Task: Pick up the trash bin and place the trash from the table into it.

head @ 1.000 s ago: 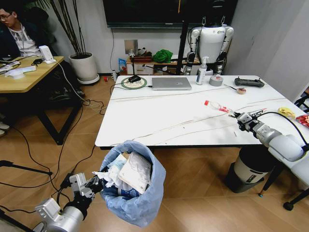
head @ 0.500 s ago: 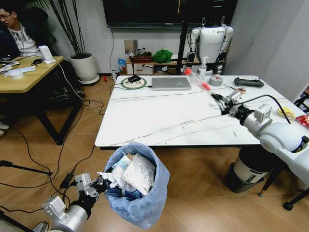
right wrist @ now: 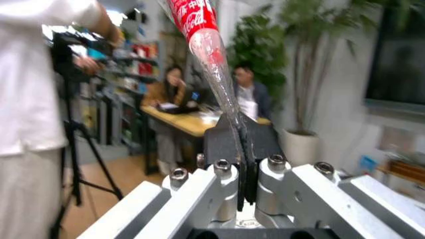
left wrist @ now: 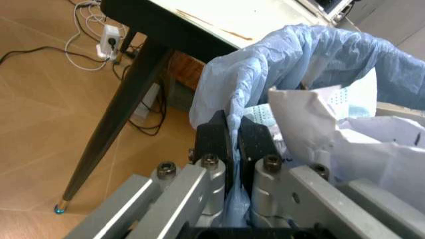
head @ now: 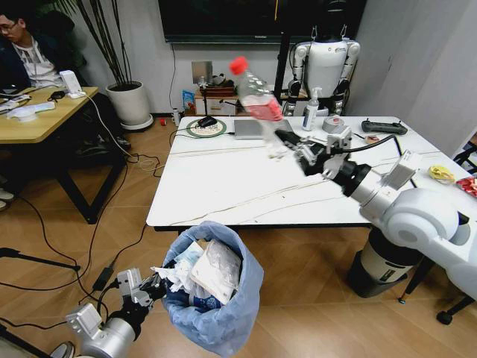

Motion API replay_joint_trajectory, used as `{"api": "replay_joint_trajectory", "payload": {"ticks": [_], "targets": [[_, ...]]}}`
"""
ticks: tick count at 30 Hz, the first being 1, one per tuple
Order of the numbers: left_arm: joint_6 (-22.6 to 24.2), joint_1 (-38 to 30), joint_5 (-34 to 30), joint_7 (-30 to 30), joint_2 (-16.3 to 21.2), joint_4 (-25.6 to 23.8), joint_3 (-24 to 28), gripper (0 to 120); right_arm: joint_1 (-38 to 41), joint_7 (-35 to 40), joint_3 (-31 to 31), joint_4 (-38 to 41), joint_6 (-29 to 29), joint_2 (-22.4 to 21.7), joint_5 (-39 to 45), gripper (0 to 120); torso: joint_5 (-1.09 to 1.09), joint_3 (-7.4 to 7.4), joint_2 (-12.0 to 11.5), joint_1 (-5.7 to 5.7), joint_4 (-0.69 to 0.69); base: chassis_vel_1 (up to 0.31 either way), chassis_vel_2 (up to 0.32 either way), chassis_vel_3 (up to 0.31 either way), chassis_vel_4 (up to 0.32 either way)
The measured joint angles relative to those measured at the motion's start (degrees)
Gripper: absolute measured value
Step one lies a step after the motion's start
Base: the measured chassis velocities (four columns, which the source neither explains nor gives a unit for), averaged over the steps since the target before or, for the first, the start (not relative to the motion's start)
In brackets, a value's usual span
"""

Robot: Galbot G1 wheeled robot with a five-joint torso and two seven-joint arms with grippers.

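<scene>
Holding bottle red cap up above the table, right gripper pinching its flattened lower end | bin held up in front of table, full of paper and tissues | left gripper clamped on bin's bag rim

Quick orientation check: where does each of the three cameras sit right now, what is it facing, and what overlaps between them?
Head view: on the head, looking down over the table; left gripper on the trash bin, right gripper lifting the bottle.
Left wrist view: along the left gripper pinching the bin bag.
Right wrist view: along the right gripper, bottle upright.
Shared: the head view also shows the wrist views' bin and bottle.
</scene>
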Motion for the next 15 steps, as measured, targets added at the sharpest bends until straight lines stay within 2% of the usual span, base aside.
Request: {"api": "replay_joint_trajectory", "payload": {"ticks": [8,15], "targets": [[0.00,0.70,0.20,0.22,-0.25,-0.15,-0.85,0,7.55,-2.55,-8.32,0.20,0.39,4.33,2.64,0,-0.02,0.00,0.00,0.00,0.00,0.000,0.000,0.000,0.000],[0.03,0.80,-0.03,0.25,-0.01,-0.32,-1.84,0,9.75,-4.59,-13.59,-2.56,1.21,7.94,0.59,0,0.00,0.00,0.00,0.00,0.00,0.000,0.000,0.000,0.000]]}}
